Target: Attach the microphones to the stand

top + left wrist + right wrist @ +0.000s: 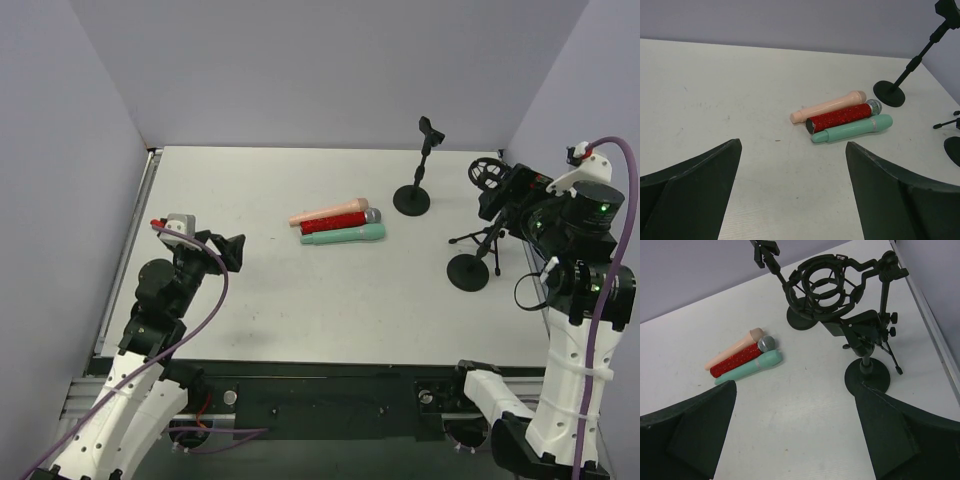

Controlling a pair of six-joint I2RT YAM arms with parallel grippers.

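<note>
Three microphones lie side by side mid-table: pale pink (328,212), glittery red with a silver mesh head (338,223), mint green (345,236). They also show in the left wrist view, pink (829,106), red (842,116), green (852,128), and in the right wrist view (745,363). A black clip stand (415,170) on a round base stands behind them. A stand with a ring shock mount (490,172) and a round-base stand (468,271) are at the right. My left gripper (228,252) is open and empty at the left. My right gripper (505,205) is open and empty beside the right stands.
Purple-grey walls enclose the table on three sides. The table's left edge (148,190) has a metal rail. A small tripod (490,238) stands under the shock mount, close to my right gripper.
</note>
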